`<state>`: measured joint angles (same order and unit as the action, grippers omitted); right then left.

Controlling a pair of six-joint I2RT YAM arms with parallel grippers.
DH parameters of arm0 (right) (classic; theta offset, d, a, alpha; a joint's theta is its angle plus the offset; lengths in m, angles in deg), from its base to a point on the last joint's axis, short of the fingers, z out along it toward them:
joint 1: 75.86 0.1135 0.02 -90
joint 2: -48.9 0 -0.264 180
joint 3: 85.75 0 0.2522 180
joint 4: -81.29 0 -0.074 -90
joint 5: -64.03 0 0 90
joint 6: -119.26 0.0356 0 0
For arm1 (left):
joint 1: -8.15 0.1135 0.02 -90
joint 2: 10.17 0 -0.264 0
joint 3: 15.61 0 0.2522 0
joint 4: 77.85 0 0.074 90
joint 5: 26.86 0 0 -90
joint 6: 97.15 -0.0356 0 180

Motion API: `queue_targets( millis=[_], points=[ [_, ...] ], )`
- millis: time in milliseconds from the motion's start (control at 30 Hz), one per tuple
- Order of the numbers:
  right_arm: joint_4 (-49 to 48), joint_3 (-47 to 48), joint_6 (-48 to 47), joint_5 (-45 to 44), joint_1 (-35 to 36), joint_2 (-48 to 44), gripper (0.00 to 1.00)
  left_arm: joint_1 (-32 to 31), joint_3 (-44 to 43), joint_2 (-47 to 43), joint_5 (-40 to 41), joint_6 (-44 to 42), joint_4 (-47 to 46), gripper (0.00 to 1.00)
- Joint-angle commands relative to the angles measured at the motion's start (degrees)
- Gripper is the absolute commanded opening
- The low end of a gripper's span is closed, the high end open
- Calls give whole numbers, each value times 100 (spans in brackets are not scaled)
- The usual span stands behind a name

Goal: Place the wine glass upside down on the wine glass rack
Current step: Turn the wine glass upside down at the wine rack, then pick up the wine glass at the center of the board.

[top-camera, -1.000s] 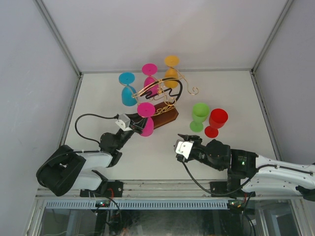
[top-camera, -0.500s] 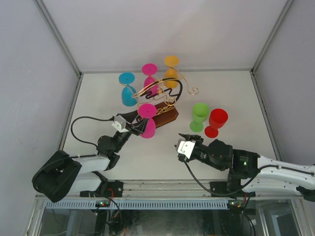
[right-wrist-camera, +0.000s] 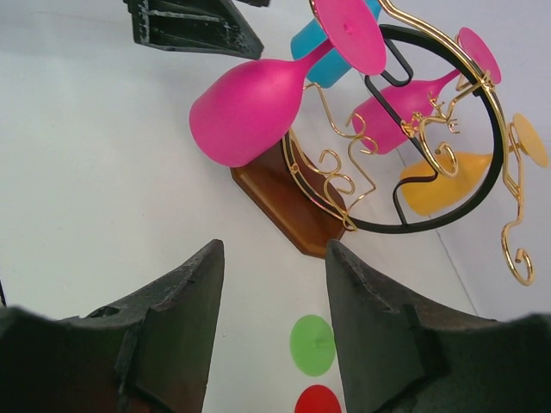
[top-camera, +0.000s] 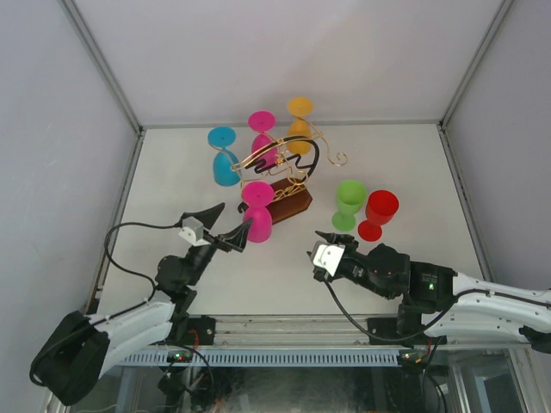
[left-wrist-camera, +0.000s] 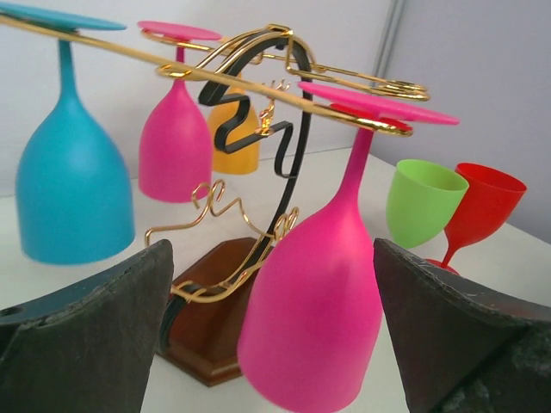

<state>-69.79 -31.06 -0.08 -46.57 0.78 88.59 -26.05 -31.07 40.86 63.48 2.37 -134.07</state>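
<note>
The left arm point(top-camera: 138, 318) reaches up from the near left toward the wine glass rack point(top-camera: 288, 202). The left gripper point(top-camera: 228, 222) sits just left of the rack, jaws spread wide. The right arm point(top-camera: 430, 288) is raised, near and right of the rack. The right gripper point(top-camera: 320, 243) points toward the rack, jaws seemingly half apart.

six wine glasses point(top-camera: 257, 222), one wine glass rack point(top-camera: 290, 205)
</note>
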Motion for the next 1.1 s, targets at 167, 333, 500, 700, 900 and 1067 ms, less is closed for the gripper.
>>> queue_targets(
  millis=[167,333,500,700,900,1067],
  points=[
    [-459,43,366,-244,12,-211,52,-79,64,-1872,847,463,2269,100],
    [-419,137,917,-321,-237,-210,53,-105,-332,-2546,1078,1155,3857,100],
    [-61,310,1887,-67,-815,-383,54,-105,-816,-3193,1171,1635,5597,100],
    [1115,1025,3461,646,-2164,-199,56,-97,-1291,-3553,1314,2061,7060,100],
    [1886,1506,4344,994,-3450,116,58,-96,-1999,-3037,1301,1990,8102,100],
    [2360,1734,4731,1844,-4578,377,75,-102,-2342,-2835,1347,2062,8694,100]
  ],
)
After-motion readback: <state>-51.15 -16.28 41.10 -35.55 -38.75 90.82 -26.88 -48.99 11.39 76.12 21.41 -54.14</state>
